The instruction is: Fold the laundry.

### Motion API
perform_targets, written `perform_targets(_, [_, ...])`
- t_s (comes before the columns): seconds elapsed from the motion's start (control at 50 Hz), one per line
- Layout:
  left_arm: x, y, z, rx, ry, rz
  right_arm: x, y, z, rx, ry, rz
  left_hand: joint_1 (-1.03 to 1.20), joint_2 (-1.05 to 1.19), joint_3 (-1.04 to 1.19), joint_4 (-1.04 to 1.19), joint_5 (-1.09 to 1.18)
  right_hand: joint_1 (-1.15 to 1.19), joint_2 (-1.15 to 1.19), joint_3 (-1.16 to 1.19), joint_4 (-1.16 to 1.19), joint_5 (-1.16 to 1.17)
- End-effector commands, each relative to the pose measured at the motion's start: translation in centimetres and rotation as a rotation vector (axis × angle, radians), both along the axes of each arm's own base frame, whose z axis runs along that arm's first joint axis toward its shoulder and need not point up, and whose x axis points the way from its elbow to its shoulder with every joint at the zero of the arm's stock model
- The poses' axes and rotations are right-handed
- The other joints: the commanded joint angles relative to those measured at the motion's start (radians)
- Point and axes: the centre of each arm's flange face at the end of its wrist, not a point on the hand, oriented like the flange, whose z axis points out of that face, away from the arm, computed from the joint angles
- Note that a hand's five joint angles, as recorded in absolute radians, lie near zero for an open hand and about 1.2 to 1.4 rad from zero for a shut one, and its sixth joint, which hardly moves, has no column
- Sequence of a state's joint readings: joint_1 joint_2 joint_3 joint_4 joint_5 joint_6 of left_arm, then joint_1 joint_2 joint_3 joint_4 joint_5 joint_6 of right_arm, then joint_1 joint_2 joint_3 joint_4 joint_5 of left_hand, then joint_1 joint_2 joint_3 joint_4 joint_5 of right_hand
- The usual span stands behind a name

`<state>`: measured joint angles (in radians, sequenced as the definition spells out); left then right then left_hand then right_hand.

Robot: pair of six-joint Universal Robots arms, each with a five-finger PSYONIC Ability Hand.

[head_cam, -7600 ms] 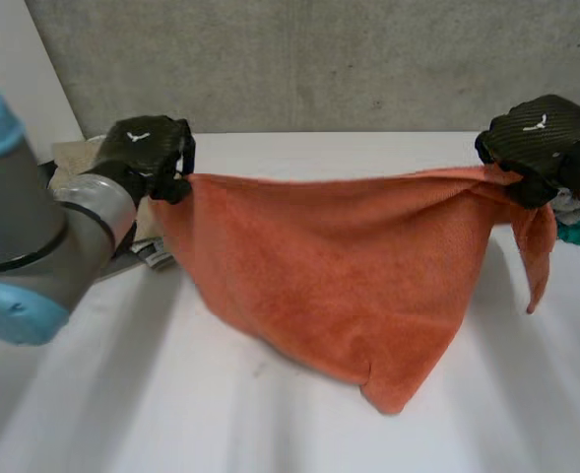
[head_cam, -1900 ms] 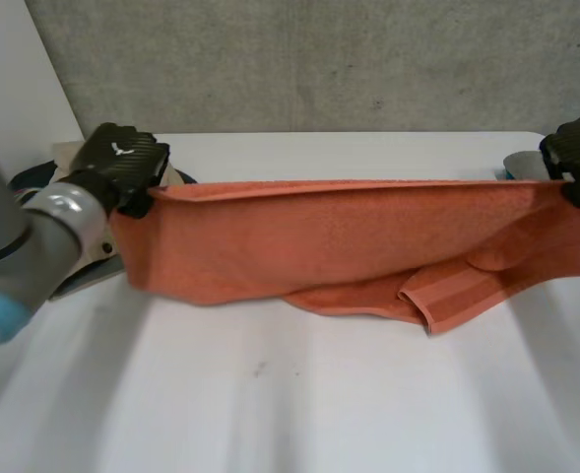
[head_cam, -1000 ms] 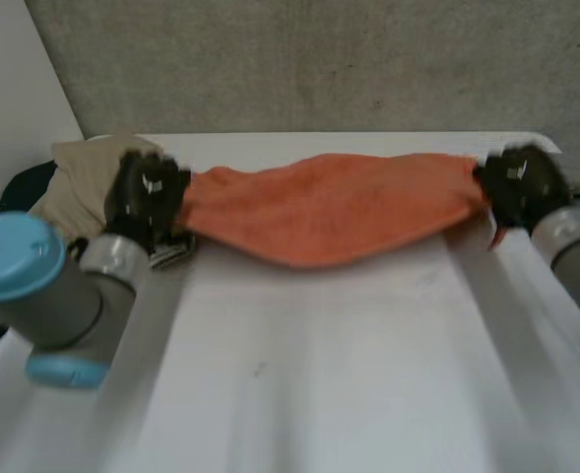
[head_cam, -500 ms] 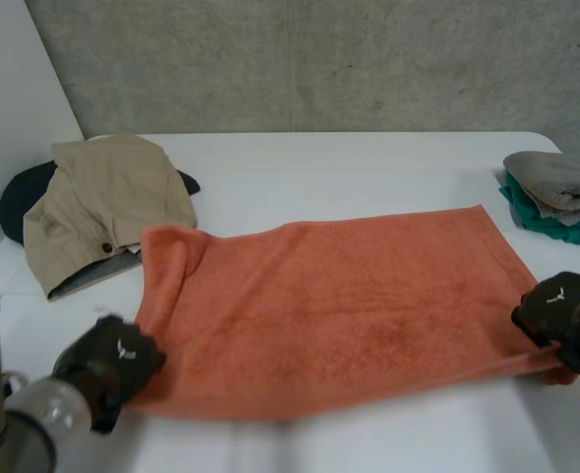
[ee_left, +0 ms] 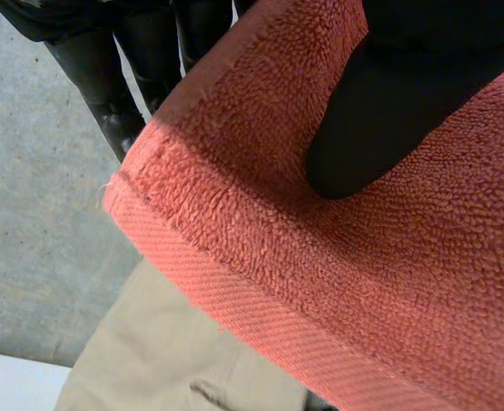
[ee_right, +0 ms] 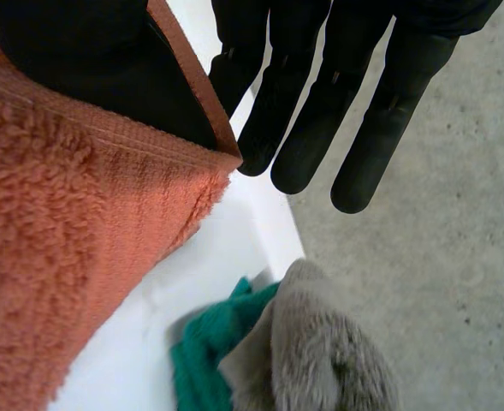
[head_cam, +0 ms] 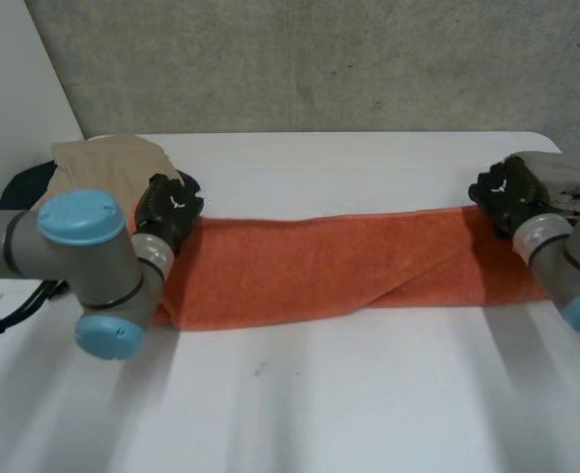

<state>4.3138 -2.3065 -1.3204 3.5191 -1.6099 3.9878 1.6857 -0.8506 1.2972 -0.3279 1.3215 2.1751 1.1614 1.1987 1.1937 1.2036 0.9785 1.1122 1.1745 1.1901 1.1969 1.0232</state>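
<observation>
Pinching the far left corner of the orange towel, the left hand holds it folded lengthwise across the table while the right hand (straight fingers against thumb) pinches the far right corner, where uneven release could skew the fold.

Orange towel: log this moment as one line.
orange towel folded lengthwise, flat on white table | left hand pinching far left corner | right hand pinching far right corner | fold laid, not released
</observation>
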Motion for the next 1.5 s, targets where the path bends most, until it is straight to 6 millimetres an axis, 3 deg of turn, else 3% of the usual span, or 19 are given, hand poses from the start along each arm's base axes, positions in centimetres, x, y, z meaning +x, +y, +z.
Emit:
perform_targets(0.02, [-1.3, -2.5, -0.5, -0.050, 0.007, -0.001, 0.7, -4.0, -1.8, -0.124, -0.006, 0.006, 0.235, 0.198, 0.203, 0.193, 0.243, 0.284, 0.222, 0.206, 0.199, 0.199])
perform_targets(0.14, [-1.9, -3.5, -0.8, -0.082, 0.013, -0.007, 1.1, -5.7, -2.8, -0.186, -0.015, 0.016, 0.235, 0.198, 0.203, 0.193, 0.243, 0.284, 0.222, 0.206, 0.199, 0.199])
perform_targets(0.18, [-2.1, -3.8, -0.6, -0.104, 0.024, -0.008, 1.2, -6.1, -3.6, -0.183, -0.018, 0.018, 0.081, 0.044, 0.049, 0.039, 0.090, -0.615, -0.677, -0.692, -0.699, -0.700])
perform_targets(0.2, [-2.2, -3.9, -0.6, -0.110, 0.026, -0.010, 1.2, -6.2, -3.9, -0.181, -0.016, 0.016, -0.228, -0.266, -0.261, -0.271, -0.220, -0.938, -1.000, -1.016, -1.022, -1.023])
perform_targets(0.24, [-2.4, -3.9, -0.4, -0.125, 0.031, -0.008, 1.5, -6.4, -4.0, -0.185, -0.023, 0.022, -0.924, -0.961, -0.956, -0.966, -0.915, -0.938, -1.000, -1.016, -1.022, -1.023])
perform_targets(0.34, [-2.7, -3.5, 0.1, -0.142, 0.042, 0.009, 1.4, -6.6, -1.7, -0.201, -0.101, 0.005, -0.977, -1.015, -1.010, -1.019, -0.969, -0.938, -1.000, -1.016, -1.022, -1.023])
perform_targets(0.4, [-3.2, -2.6, 1.4, -0.153, 0.050, 0.006, 0.8, -6.2, 1.6, -0.187, -0.235, -0.013, -0.977, -1.015, -1.010, -1.019, -0.969, -0.938, -1.000, -1.016, -1.022, -1.023])
perform_targets(0.5, [-3.0, -0.8, 4.9, -0.186, 0.081, -0.007, -1.0, -2.4, 9.1, -0.086, -0.414, -0.040, -0.977, -1.015, -1.010, -1.019, -0.969, -0.938, -1.000, -1.016, -1.022, -1.023])
perform_targets(0.56, [-2.6, 0.6, 6.4, -0.195, 0.088, -0.017, -3.4, -0.8, 10.1, 0.028, -0.428, -0.093, -0.977, -1.015, -1.010, -1.019, -0.969, -0.938, -1.000, -1.016, -1.022, -1.023])
perform_targets(0.62, [-2.1, 1.8, 7.2, -0.187, 0.095, -0.021, -5.0, 0.3, 9.4, 0.151, -0.429, -0.135, -0.977, -1.015, -1.010, -1.019, -0.969, -0.919, -0.981, -0.997, -1.004, -1.004])
perform_targets(0.68, [-1.9, 3.2, 7.5, -0.157, 0.133, -0.034, -7.0, 2.4, 7.0, 0.384, -0.429, -0.190, -0.977, -1.015, -1.010, -1.019, -0.969, -0.684, -0.746, -0.762, -0.769, -0.770])
perform_targets(0.74, [-1.8, 4.2, 6.9, -0.101, 0.200, -0.043, -7.1, 3.7, 5.4, 0.494, -0.430, -0.210, -0.977, -1.015, -1.010, -1.019, -0.969, -0.596, -0.658, -0.674, -0.681, -0.682])
perform_targets(0.88, [-1.8, 5.0, 5.7, -0.030, 0.267, -0.049, -7.6, 3.7, 1.5, 0.524, -0.391, -0.218, -0.974, -1.012, -1.007, -1.017, -0.966, -0.587, -0.649, -0.665, -0.672, -0.672])
perform_targets(1.1, [-1.7, 5.1, 5.3, -0.020, 0.263, -0.048, -7.6, 2.1, -2.2, 0.472, -0.327, -0.192, -0.974, -1.012, -1.007, -1.016, -0.966, -0.578, -0.640, -0.656, -0.663, -0.664])
perform_targets(1.14, [-1.7, 5.1, 5.3, -0.018, 0.264, -0.047, -7.6, 1.9, -2.6, 0.463, -0.311, -0.185, -0.974, -1.012, -1.007, -1.016, -0.966, -0.354, -0.416, -0.432, -0.439, -0.439])
perform_targets(1.22, [-1.7, 5.2, 5.2, -0.015, 0.262, -0.047, -8.1, 0.9, -2.3, 0.397, -0.290, -0.201, -0.974, -1.012, -1.007, -1.016, -0.966, 0.283, 0.220, 0.205, 0.198, 0.197])
perform_targets(1.34, [-1.6, 5.4, 5.2, -0.014, 0.262, -0.045, -10.7, 0.0, -1.3, 0.298, -0.269, -0.327, -0.974, -1.012, -1.007, -1.016, -0.966, 0.284, 0.222, 0.206, 0.199, 0.199])
perform_targets(1.42, [-1.1, 5.9, 5.7, -0.017, 0.263, -0.043, -13.4, -0.7, 1.3, 0.213, -0.228, -0.390, -0.977, -1.015, -1.010, -1.019, -0.969, 0.284, 0.222, 0.206, 0.199, 0.199])
perform_targets(1.5, [-0.7, 6.2, 6.0, -0.019, 0.264, -0.037, -16.4, -1.5, 2.4, 0.136, -0.076, -0.437, -0.977, -1.015, -1.010, -1.019, -0.969, 0.284, 0.222, 0.206, 0.199, 0.199])
